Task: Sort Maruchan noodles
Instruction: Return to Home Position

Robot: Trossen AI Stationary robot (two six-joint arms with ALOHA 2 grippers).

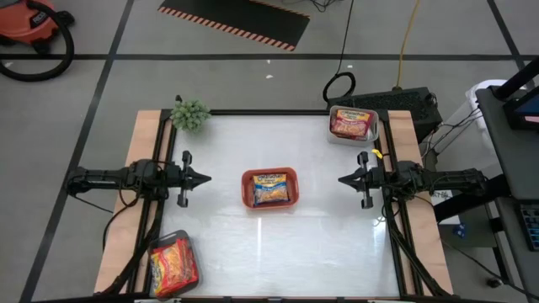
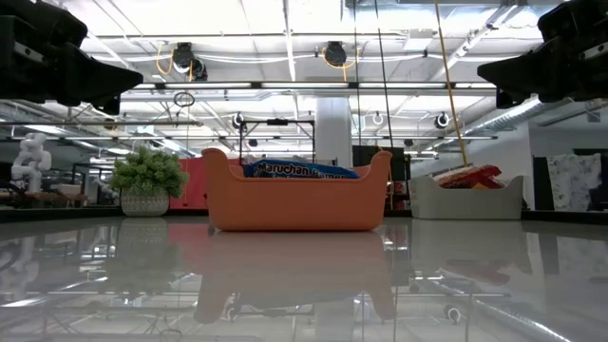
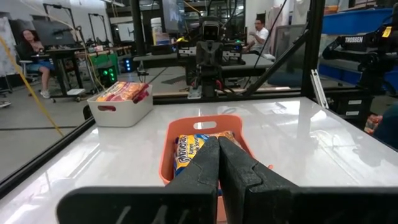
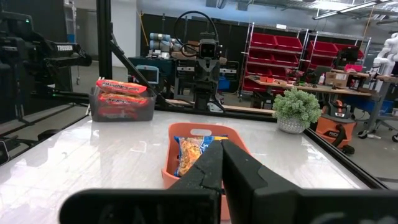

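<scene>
you're doing the return-home step: left gripper (image 1: 200,178) is hovering by the left edge, right gripper (image 1: 344,179) by the right, both empty with fingers together. noodles (image 1: 269,190) are lying in the middle tray (image 1: 247,188), the far right corner bin (image 1: 349,140) and the near left corner bin (image 1: 173,238). seemingly none are loose, so next you're only holding still.

- Three trays on the desk (image 1: 320,244): orange tray (image 1: 247,188), grey tray (image 1: 349,140), dark tray (image 1: 178,237).
- Three stacks of noodle packets (image 1: 270,188), one per tray; packets per stack unclear.
- One potted plant (image 1: 190,114).
- Two claws: left claw (image 1: 205,178), right claw (image 1: 343,179).
</scene>
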